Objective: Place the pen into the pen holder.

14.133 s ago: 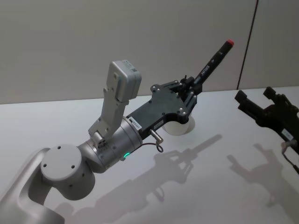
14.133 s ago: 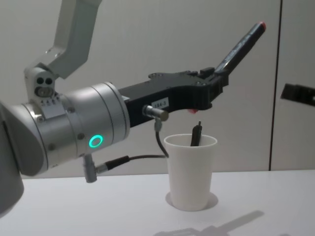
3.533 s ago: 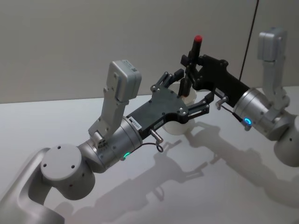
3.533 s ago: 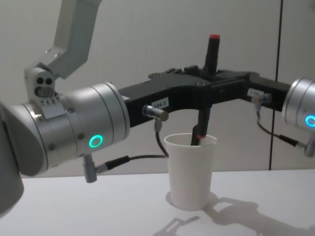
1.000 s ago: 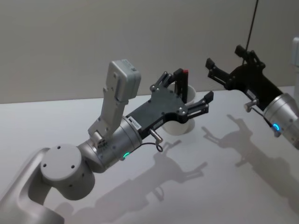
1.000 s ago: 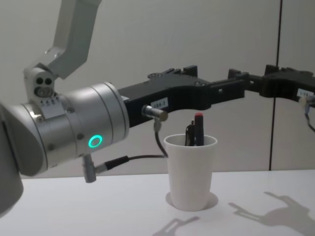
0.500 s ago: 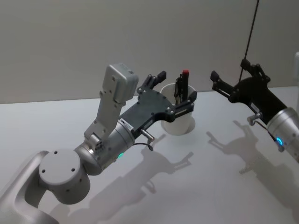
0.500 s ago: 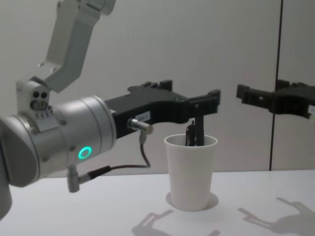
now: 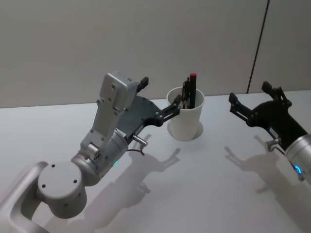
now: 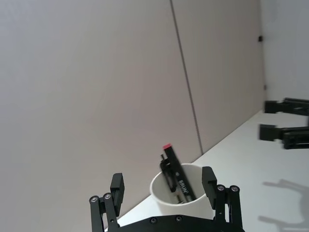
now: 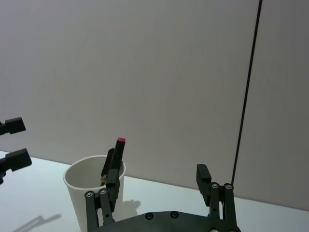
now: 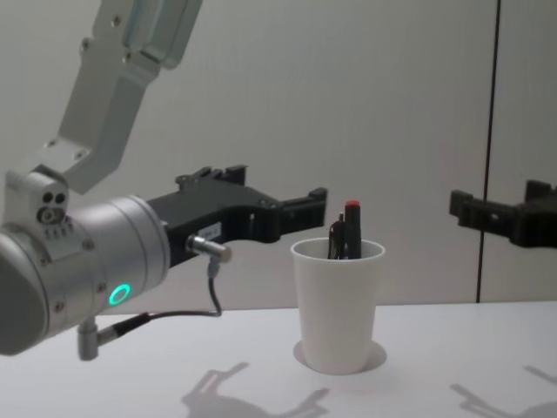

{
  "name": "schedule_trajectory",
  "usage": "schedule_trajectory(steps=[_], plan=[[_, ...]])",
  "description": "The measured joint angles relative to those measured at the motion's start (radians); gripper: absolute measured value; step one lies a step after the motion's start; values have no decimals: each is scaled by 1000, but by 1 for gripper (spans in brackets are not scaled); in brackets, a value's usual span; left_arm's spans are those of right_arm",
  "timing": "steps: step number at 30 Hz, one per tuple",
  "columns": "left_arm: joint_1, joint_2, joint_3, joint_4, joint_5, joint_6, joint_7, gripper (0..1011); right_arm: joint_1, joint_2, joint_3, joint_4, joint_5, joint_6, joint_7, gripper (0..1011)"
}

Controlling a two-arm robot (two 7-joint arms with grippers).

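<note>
- Both arms have drawn back from the white tapered paper cup (image 9: 185, 119) since half a second ago. In the head view the black, red-capped pen (image 9: 191, 91) stands inside it on the white table (image 9: 209, 184); the left gripper (image 9: 160, 102) sits just left of the cup, fingers spread and empty, and the right gripper (image 9: 254, 103) is well to the right, also spread and empty.
- Left wrist view: the pen leans in the cup between the splayed fingertips (image 10: 117, 183).
- Right wrist view: the cup and pen sit beyond the parted fingertips (image 11: 203, 172).
- Chest view: the pen's red tip rises above the cup rim, with the left gripper beside it.
</note>
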Motion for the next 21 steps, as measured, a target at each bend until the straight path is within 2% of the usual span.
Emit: schedule_trajectory(steps=[4, 11, 21], plan=[[2, 19, 10, 2, 12, 4, 62, 1001, -36, 0, 11, -27, -13, 11, -20, 1001], [4, 38, 20, 4, 25, 8, 128, 1001, -83, -1, 25, -63, -31, 24, -46, 1001], [4, 43, 23, 5, 29, 10, 147, 1001, -97, -1, 28, -72, -36, 28, -54, 1001]])
